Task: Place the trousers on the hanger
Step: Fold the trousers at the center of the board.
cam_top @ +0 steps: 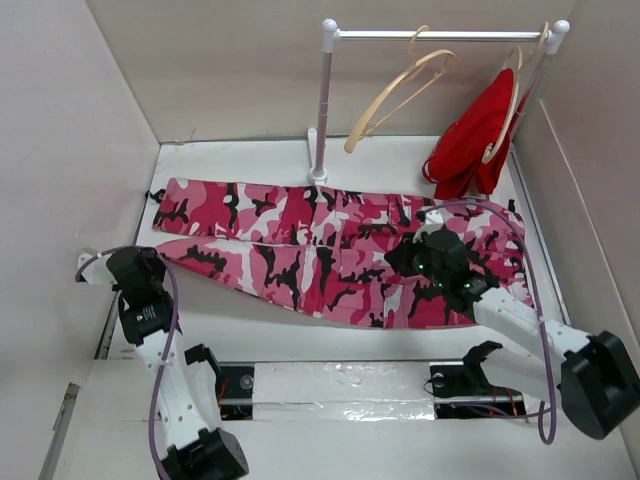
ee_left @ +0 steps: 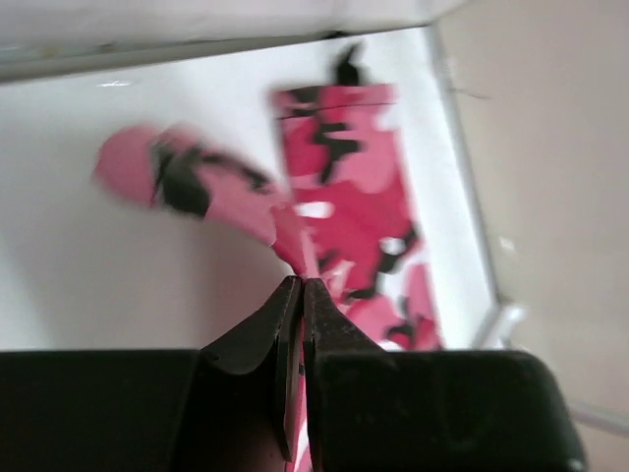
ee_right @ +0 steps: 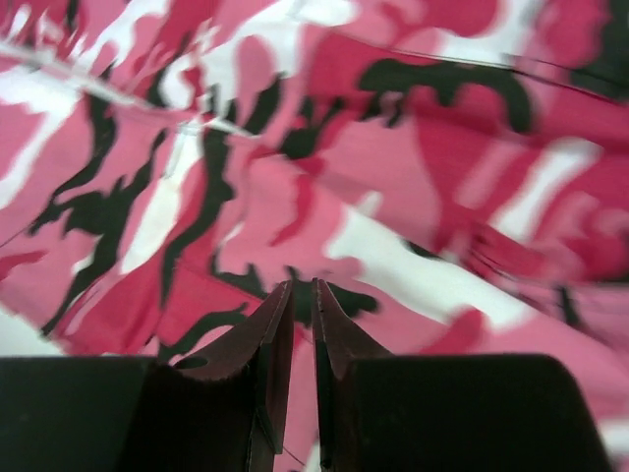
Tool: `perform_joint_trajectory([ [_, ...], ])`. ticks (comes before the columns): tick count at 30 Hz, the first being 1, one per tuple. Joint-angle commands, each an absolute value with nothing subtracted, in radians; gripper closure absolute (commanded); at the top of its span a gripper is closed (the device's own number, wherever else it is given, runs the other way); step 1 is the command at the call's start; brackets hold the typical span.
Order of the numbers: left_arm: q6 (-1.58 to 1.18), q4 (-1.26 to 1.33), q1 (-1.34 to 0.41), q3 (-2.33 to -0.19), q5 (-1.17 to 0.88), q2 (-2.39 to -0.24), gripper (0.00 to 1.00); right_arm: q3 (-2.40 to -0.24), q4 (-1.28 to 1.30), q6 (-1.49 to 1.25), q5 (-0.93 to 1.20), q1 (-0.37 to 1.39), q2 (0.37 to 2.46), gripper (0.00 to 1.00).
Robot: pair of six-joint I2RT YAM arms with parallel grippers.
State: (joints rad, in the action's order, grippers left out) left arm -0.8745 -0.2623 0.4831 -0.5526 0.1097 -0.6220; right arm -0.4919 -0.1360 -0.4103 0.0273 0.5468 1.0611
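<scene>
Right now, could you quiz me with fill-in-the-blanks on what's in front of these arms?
1. The garment hanging at the right end of the rail is plain ____.
2. In the top view, the bare hanger hangs to that garment's ____.
3. The left gripper pinches the trousers, which lie spread on the ____.
Missing words: red; left; table.

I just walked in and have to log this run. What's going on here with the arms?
Two robot arms are working on the camouflage trousers, which lie spread flat on the table. The left gripper is pinched shut on a leg end, and the right gripper is empty above the wider part. The hanger hangs bare on the rail, beside a red garment on its own hanger. The trousers are not on the hanger yet.
</scene>
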Motion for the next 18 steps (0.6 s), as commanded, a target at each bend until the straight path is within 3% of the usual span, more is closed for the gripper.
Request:
perform_joint_trajectory([
  [1, -0.818, -0.267, 0.483, -0.624, -0.045, -0.537, 1.0, -0.444, -0.086, -0.485, -0.06, 0.473, 0.93, 0.79],
  [4, -0.827, -0.212, 0.483, -0.575, -0.197, -0.453, 1.0, -0.385, 0.03, -0.581, -0.168, 0.396, 0.762, 0.6],
  [6, -0.85, -0.167, 0.483, -0.539, -0.253, -0.41, 1.0, -0.344, 0.128, -0.658, -0.224, 0.347, 0.689, 0.61],
  [8, -0.853, -0.163, 0.483, -0.537, -0.307, -0.364, 1.0, -0.333, 0.21, -0.719, -0.268, 0.258, 0.605, 0.68],
  [12, -0.842, -0.115, 0.483, -0.567, -0.418, -0.338, 1.0, -0.344, 0.314, -0.785, -0.25, 0.088, 0.546, 0.69],
  [18, -0.767, -0.044, 0.483, -0.591, -0.569, -0.394, 1.0, -0.373, 0.25, -0.744, -0.197, -0.234, 0.757, 0.69],
])
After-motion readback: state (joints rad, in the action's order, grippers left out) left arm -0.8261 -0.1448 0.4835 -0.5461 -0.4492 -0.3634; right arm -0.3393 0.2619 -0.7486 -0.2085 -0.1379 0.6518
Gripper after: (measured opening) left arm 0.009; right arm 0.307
